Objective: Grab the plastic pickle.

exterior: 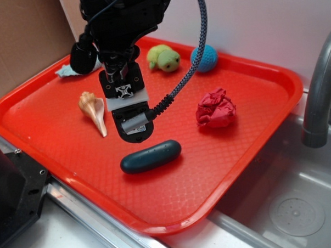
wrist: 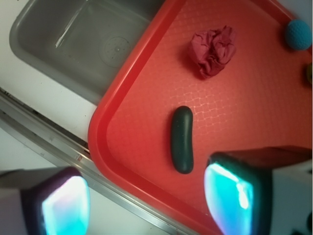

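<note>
You will find no readable brand, label or writing anywhere; the only marks are a small black-and-white patterned square on the front of the gripper [exterior: 134, 127] and a small white sticker below it, too fine to make out. Take the red tray [exterior: 249, 148] as your landmark: the plastic pickle [exterior: 151, 156] lies flat on the tray floor toward its near edge, clear of everything else. In the exterior view the gripper hangs over the tray just behind the pickle, not touching it. The wrist view shows you the two fingers [wrist: 230, 196] low in the picture with a wide gap between them, so the jaws stand apart and hold nothing; the pickle [wrist: 182, 139] lies above that gap, nearer the right-hand finger. Also on the tray are a seashell [exterior: 93, 110] toward its left side, a crumpled red cloth [exterior: 215, 108] toward its right side, and at its far rim a light green plush toy [exterior: 163, 57] and a blue crocheted ball [exterior: 204, 58], with a pale blue scrap [exterior: 70, 71] at its far left corner. Only the exterior view gives you the seashell, the scrap, the braided cable [exterior: 188, 73] and the grey faucet [exterior: 323, 89] beside the tray. Only the wrist view gives you the finger gap.
</note>
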